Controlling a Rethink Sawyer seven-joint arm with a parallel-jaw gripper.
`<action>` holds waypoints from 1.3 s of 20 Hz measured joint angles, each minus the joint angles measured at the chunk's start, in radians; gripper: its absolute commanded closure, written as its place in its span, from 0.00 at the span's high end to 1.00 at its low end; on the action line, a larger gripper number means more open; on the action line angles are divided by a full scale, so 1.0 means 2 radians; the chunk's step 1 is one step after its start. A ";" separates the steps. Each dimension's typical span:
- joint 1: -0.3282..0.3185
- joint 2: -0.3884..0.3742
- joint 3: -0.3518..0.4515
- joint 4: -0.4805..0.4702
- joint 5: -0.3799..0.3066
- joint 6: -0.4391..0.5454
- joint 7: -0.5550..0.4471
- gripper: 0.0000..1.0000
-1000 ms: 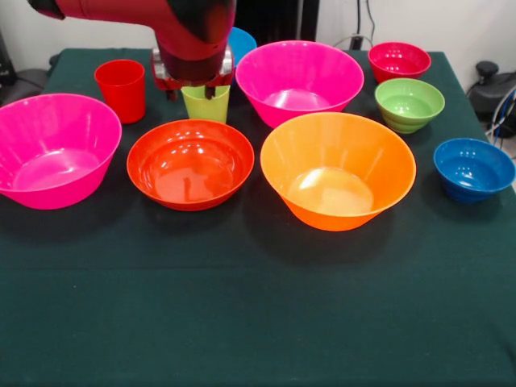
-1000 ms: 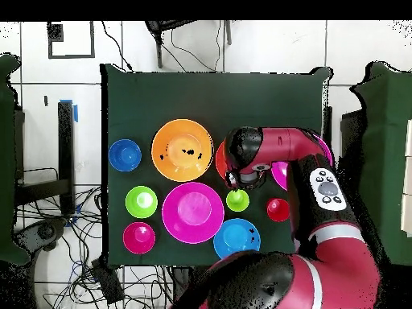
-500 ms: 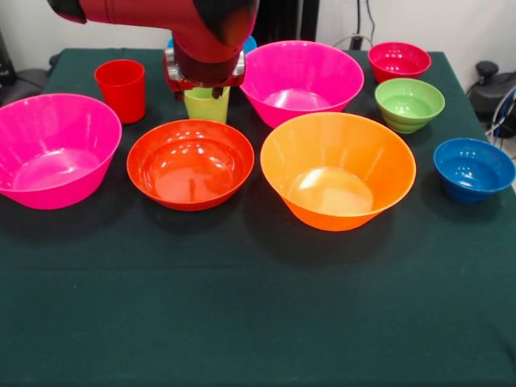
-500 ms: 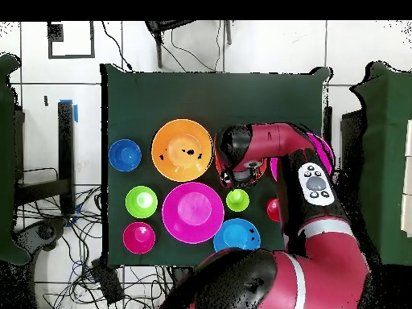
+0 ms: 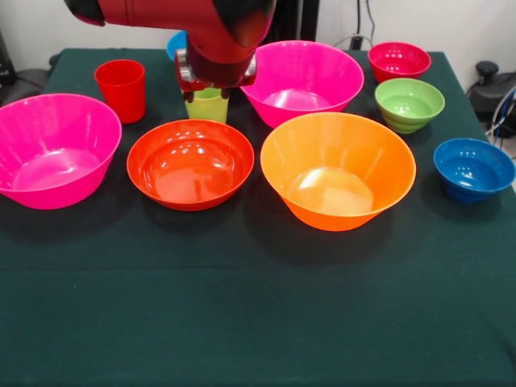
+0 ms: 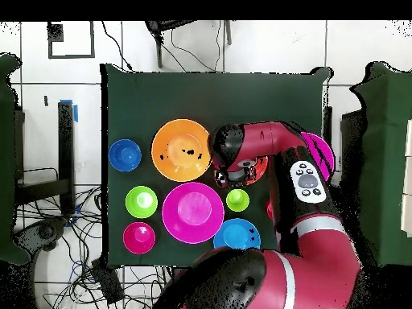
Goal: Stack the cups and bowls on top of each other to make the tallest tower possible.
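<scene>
My gripper (image 5: pixel 208 92) hangs open under the red arm, just in front of and above the lime green cup (image 5: pixel 207 107), which stands free on the cloth (image 6: pixel 237 199). From overhead, the arm's head (image 6: pixel 229 150) covers most of the red-orange bowl (image 5: pixel 190 164). The red cup (image 5: pixel 121 89) stands at the back left. Bowls sit singly: two big pink (image 5: pixel 52 149) (image 5: pixel 300 79), orange (image 5: pixel 339 169), magenta-red (image 5: pixel 399 60), green (image 5: pixel 409 103), dark blue (image 5: pixel 474 168). The light blue bowl (image 6: pixel 236 234) is mostly hidden behind the arm in the front view. No tower stands.
The dark green tablecloth (image 5: pixel 258 314) has a wide bare stretch along its front. Cables and table legs lie off the table's edges in the overhead view.
The arm has slid right in the front view, still just above the lime green cup. The cup has stayed where it was.
</scene>
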 measured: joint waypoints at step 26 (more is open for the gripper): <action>-0.040 -0.001 0.001 0.004 0.000 0.039 0.000 1.00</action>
